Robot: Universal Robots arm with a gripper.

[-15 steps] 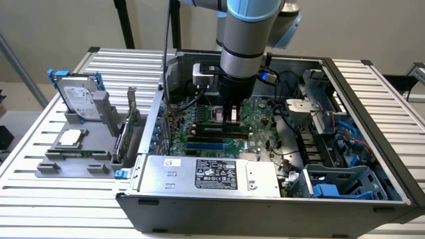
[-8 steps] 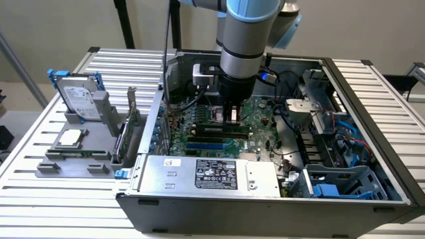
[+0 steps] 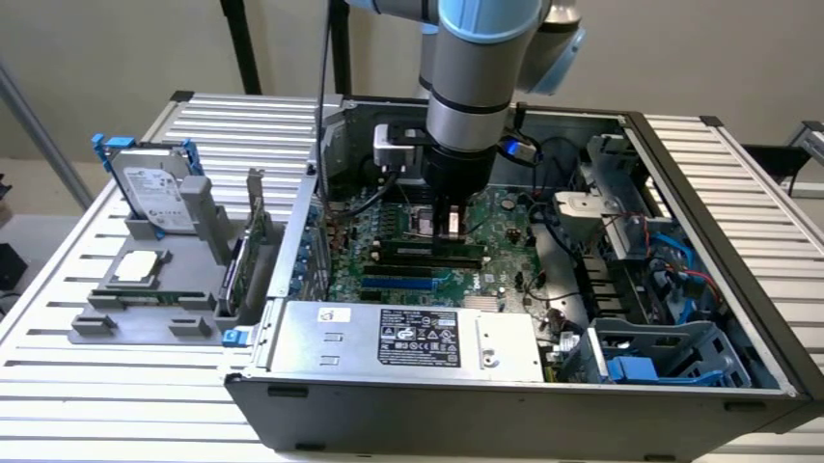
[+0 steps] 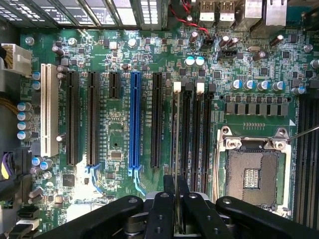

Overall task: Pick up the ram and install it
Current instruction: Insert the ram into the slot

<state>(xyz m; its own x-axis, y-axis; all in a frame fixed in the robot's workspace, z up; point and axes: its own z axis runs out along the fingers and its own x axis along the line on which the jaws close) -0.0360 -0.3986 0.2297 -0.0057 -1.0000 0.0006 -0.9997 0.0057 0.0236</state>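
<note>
The ram (image 4: pixel 177 144) shows edge-on in the wrist view as a thin green stick. It stands upright along the memory slot with the white latch (image 4: pixel 177 87). My gripper (image 4: pixel 177 201) is shut on its near end, one black finger (image 4: pixel 166 201) on each side. In the exterior view the gripper (image 3: pixel 451 230) reaches straight down into the open computer case (image 3: pixel 721 193), just above the memory slots (image 3: pixel 425 253) on the green motherboard (image 3: pixel 386 227). Whether the stick is fully seated in the slot I cannot tell.
Next to the memory slots sit an open processor socket (image 4: pixel 251 174) and a row of expansion slots, one blue (image 4: pixel 134 119). A power supply (image 3: pixel 399 338) and drive cage (image 3: pixel 657 352) fill the case front. A grey tray (image 3: pixel 142 318) holds a hard drive (image 3: pixel 152 188), an upright card (image 3: pixel 251 231) and a silver chip (image 3: pixel 138 268).
</note>
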